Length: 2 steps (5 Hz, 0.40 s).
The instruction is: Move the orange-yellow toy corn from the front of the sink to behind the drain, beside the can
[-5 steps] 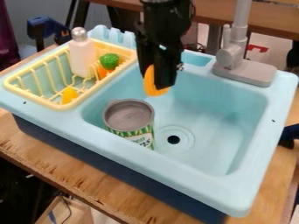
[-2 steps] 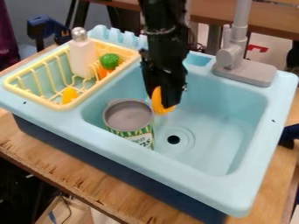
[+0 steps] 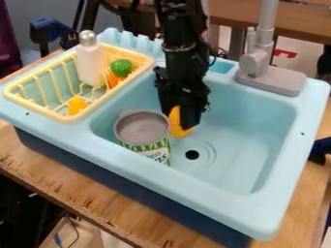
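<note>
- Wooden tabletop (image 3: 97, 203) below, light-blue toy sink (image 3: 194, 193) on top!
- Inside the basin, the gripper (image 3: 182, 122) was closed around an orange toy (image 3: 175, 127) — right beside the open can (image 3: 142, 128).
- Nearby, the yellow rack (image 3: 71, 117) held a white bottle (image 3: 90, 68) — plus a green toy piece (image 3: 121, 68).

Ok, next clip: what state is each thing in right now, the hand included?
hand: closed on the orange toy
orange toy: gripped, inside the basin beside the can
can: upright in the basin
drain: uncovered
faucet: upright, no water running
yellow dish rack: loaded
bottle: upright in the rack, silver cap on
green toy: in the rack
yellow toy: in the rack
</note>
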Each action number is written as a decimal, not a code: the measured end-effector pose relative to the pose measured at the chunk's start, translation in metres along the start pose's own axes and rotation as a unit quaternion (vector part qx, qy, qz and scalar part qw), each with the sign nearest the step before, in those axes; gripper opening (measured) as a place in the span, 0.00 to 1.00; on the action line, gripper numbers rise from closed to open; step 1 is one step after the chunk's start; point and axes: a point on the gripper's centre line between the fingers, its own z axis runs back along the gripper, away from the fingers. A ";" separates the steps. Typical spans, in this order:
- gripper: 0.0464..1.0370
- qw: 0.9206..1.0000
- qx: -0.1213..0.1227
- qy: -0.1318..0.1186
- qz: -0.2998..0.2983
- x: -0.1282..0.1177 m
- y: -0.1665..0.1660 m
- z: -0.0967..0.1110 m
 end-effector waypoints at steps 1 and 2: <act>0.66 1.000 -0.002 0.011 0.015 0.001 0.001 0.000; 0.93 0.999 0.001 0.020 0.028 -0.002 0.002 0.001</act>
